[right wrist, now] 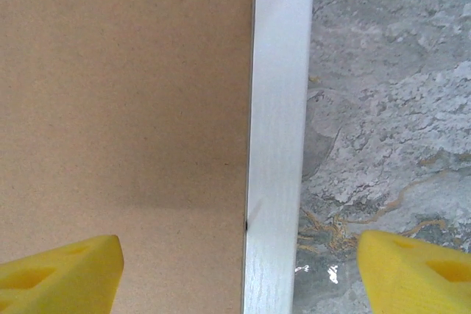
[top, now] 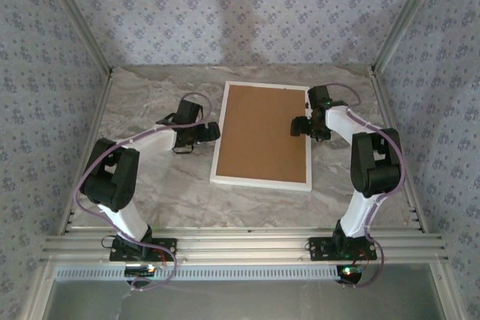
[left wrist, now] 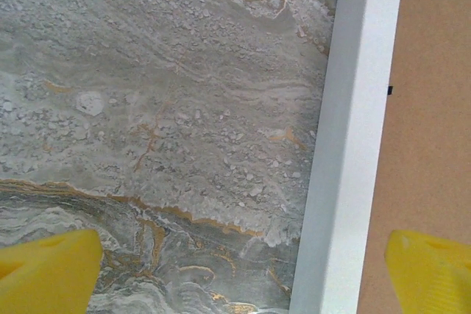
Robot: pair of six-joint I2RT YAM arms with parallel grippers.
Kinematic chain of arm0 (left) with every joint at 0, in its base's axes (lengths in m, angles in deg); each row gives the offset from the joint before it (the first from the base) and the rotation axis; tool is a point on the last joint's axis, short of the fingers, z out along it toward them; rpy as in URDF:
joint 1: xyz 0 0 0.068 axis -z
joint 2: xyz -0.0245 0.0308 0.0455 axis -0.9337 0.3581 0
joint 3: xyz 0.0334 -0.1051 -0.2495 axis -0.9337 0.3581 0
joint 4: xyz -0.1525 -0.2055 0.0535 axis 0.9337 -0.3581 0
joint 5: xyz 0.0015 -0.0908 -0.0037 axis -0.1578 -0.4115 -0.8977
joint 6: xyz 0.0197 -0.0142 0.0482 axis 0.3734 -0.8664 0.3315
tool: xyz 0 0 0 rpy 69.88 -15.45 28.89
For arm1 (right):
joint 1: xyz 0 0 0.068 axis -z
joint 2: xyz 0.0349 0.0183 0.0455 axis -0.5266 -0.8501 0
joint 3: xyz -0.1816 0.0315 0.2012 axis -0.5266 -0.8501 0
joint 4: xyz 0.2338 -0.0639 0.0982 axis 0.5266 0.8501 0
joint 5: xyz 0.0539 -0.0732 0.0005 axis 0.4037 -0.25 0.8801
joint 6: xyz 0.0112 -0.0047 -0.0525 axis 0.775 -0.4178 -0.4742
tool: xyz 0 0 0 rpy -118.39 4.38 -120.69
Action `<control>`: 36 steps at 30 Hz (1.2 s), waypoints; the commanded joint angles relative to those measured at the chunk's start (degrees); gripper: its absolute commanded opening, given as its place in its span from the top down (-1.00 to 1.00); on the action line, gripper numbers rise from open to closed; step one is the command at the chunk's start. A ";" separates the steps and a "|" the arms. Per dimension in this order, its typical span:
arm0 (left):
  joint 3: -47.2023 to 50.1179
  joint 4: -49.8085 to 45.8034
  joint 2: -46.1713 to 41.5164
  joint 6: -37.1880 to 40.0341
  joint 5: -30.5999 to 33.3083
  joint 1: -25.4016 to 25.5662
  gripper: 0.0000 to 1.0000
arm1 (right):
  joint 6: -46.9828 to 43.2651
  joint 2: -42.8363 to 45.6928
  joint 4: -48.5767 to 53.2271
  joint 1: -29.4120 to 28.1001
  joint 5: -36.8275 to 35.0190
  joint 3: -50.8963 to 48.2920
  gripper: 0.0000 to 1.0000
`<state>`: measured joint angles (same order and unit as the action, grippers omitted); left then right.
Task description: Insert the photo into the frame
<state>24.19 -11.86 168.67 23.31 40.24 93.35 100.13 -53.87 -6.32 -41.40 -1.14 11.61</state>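
Observation:
The white frame [top: 259,180] lies flat in the middle of the table, with a plain brown backing board [top: 262,129] covering its opening. The photo is hidden. My left gripper [top: 213,131] is at the frame's left edge and open. In the left wrist view its yellow fingertips [left wrist: 45,270] stand wide apart, one over the table and one over the board, astride the white moulding [left wrist: 352,145]. My right gripper [top: 298,127] is at the right edge, also open. Its fingertips [right wrist: 416,270] straddle the moulding [right wrist: 277,108] with nothing between them.
The table [top: 150,103] is grey marble with gold veins. Patterned walls [top: 45,73] close in the left, right and back. Aluminium rails [top: 240,245] run along the near edge, where both arm bases are bolted. Bare table lies on either side of the frame.

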 commanded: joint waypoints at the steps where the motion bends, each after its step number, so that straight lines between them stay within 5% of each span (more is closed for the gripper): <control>1: 1.01 -0.82 -1.49 0.63 0.11 0.01 -0.97 | 0.58 -0.99 -0.05 0.29 0.42 2.14 -0.69; 28: -1.08 -1.95 0.24 3.07 -2.91 1.51 -0.97 | 0.60 -9.59 4.69 -2.91 -5.26 6.14 -0.68; 36: -6.97 -4.61 5.64 5.25 -2.72 3.96 -0.94 | 0.15 -4.54 4.80 -1.98 0.62 5.67 -0.72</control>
<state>20.19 -13.91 171.95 26.44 38.04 96.92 100.70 -61.26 -3.80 -43.89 -3.70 18.47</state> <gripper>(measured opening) 0.975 0.856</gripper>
